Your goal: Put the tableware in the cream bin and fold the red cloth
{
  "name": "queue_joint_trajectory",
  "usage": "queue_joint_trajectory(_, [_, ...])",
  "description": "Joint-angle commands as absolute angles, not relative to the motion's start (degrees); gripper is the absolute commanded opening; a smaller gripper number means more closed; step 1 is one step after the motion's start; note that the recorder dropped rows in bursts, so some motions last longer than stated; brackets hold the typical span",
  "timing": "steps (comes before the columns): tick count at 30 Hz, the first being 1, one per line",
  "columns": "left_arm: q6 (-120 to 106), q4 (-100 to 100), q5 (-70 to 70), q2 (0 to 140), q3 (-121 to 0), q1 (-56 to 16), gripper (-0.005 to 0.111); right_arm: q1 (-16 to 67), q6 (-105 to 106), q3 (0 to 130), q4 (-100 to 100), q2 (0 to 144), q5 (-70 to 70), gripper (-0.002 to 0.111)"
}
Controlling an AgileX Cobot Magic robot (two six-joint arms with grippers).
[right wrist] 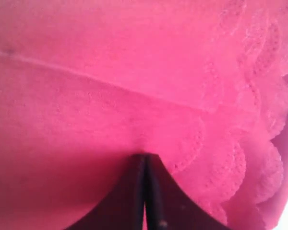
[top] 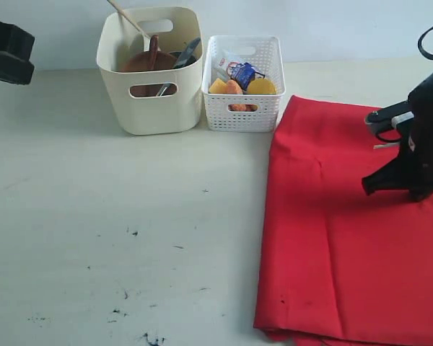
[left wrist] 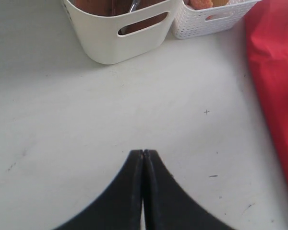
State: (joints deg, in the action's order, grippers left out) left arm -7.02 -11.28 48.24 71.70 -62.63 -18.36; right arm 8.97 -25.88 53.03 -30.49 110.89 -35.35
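- Cream bin (top: 150, 108): stands at the back of the desk (top: 94, 216). A brown round plate (top: 138, 62), dark wooden spoon (top: 153, 49), metal knife (top: 187, 52) and one pale chopstick (top: 125, 17) are seen inside it. Bowl and cup cannot be made out. No tableware is seen on the open desk.
- White lattice basket (top: 243, 108): touching the cream bin on its right side. It is filled with food and a blue-and-white soft packet, none of it part of the job.
- Red cloth (top: 346, 238): spread flat on the desk, to the right of the cream bin and nearer the camera. Layered edges are noted at its near end, so it is judged to be at least partly folded.
- Left tool (left wrist: 143, 154): jaws pressed together, nothing held, hung above bare desk in front of the cream bin.
- Right tool (right wrist: 145, 158): jaws closed tip to tip, low over the cloth beside its scalloped edge (right wrist: 259, 143). No fabric is seen between them, and contact with the cloth cannot be told.
- Handling, judged:
  - The cloth is taken to be light, soft and limp, and likely to sag and drag when lifted.
  - It may slip over the smooth desk if pushed.
  - A pinch at a corner or along the scalloped edge is advised, with all layers caught together.
  - The opposite side is best held down or lifted by the other tool so the fold lands square.
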Motion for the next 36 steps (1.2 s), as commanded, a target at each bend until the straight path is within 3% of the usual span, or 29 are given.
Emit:
queue_joint_trajectory(1, [-7.04,-12.21,47.55,71.24,-62.47,-18.31,0.0,8.04,-25.28,51.91,-23.99,113.95,-27.92,0.0])
queue_joint_trajectory(19, [-7.04,-12.48,47.31,65.35,-62.47,-18.31,0.0,1.35,-24.7,51.91,-20.93,113.28,-21.7,0.0])
queue_joint_trajectory(29, [-7.04,-12.92,46.74,65.24,-61.85,-18.31,0.0,9.36,-22.04,51.78,-18.47,105.07,-18.87,0.0])
queue_joint_trajectory(36, [-7.04,-13.12,46.62,64.75,-61.5,-18.31,0.0,13.03,-21.38,51.78,-18.02,106.68,-19.94,0.0])
